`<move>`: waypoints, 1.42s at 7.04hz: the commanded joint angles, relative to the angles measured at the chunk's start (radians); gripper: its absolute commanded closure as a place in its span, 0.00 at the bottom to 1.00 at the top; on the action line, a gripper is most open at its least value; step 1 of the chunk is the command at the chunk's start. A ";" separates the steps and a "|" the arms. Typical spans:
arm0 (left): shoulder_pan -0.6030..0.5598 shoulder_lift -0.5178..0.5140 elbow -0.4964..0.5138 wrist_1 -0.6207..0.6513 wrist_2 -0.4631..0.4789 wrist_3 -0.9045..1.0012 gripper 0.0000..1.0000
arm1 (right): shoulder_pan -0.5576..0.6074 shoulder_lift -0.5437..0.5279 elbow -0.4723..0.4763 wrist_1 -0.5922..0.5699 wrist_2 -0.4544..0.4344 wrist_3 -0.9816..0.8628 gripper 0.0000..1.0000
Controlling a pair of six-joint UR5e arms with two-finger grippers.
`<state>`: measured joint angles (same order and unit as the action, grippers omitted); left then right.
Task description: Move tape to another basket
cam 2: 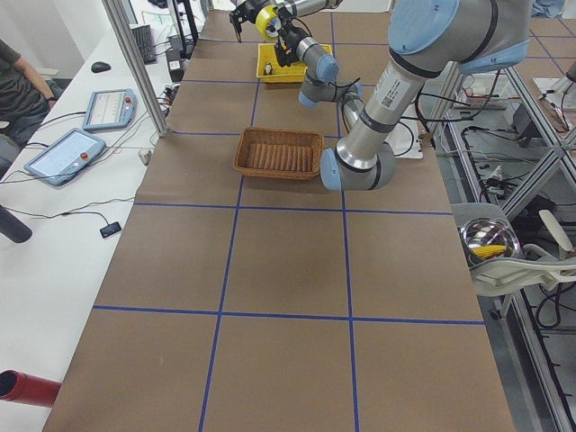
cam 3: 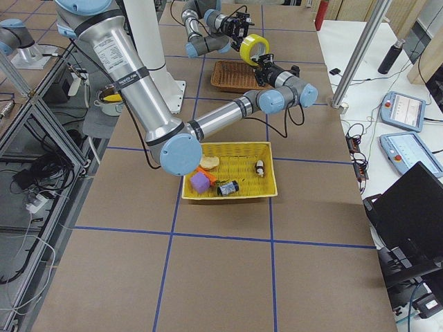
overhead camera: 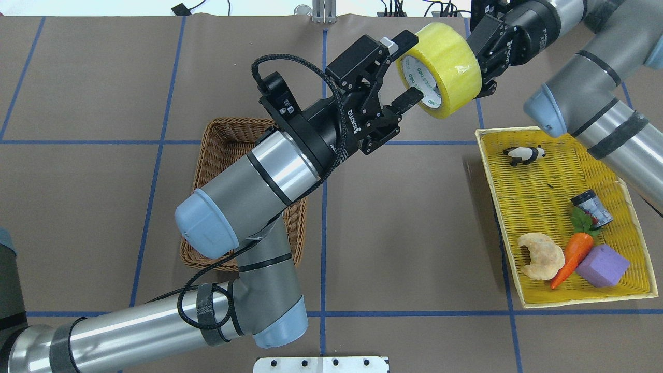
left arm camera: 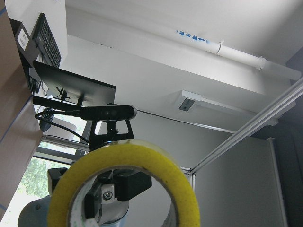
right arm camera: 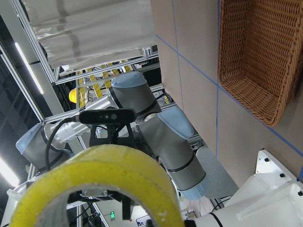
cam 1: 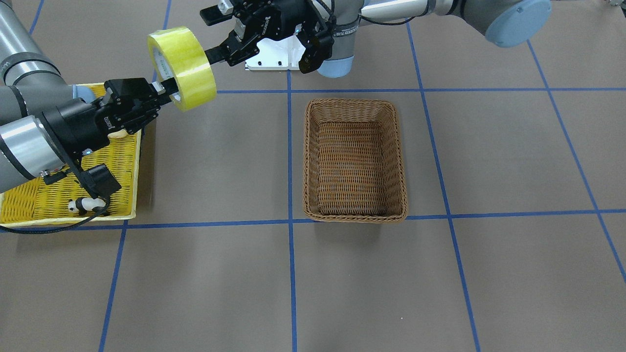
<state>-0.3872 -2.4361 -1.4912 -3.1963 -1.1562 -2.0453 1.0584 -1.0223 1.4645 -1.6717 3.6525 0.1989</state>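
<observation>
The tape [cam 1: 188,68], a wide yellow roll with a white core, hangs in the air between both grippers, far side of the table [overhead camera: 448,62]. My right gripper [cam 1: 167,91] is shut on the roll's wall, one finger inside the core. My left gripper [cam 1: 213,35] is open; its lower finger touches the roll's other side, its upper finger stands apart [overhead camera: 408,67]. The brown wicker basket [cam 1: 307,161] sits empty at mid-table, partly hidden under my left arm in the overhead view [overhead camera: 222,140]. The roll fills only the lower part of both wrist views [left arm camera: 142,153] [right arm camera: 109,165].
A shallow yellow tray [overhead camera: 484,171] lies on my right side, holding a panda figure [overhead camera: 524,154], a small can [overhead camera: 590,207], a carrot [overhead camera: 572,251], a purple block [overhead camera: 602,265] and a pastry [overhead camera: 541,255]. Blue tape lines grid the brown table.
</observation>
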 commanded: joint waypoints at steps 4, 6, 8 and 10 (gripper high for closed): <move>-0.004 -0.012 0.008 0.001 0.018 -0.001 0.15 | -0.012 0.001 0.013 -0.020 -0.005 -0.012 1.00; -0.004 -0.017 0.012 0.001 0.017 -0.001 0.26 | -0.015 0.001 0.033 -0.045 -0.005 -0.012 1.00; -0.004 -0.018 0.014 0.001 0.017 -0.003 0.53 | -0.020 0.001 0.031 -0.045 -0.005 -0.013 1.00; -0.004 -0.018 0.015 0.001 0.015 -0.003 0.65 | -0.020 0.004 0.031 -0.065 -0.005 -0.013 0.86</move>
<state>-0.3912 -2.4543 -1.4765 -3.1953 -1.1402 -2.0478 1.0391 -1.0201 1.4958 -1.7249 3.6478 0.1857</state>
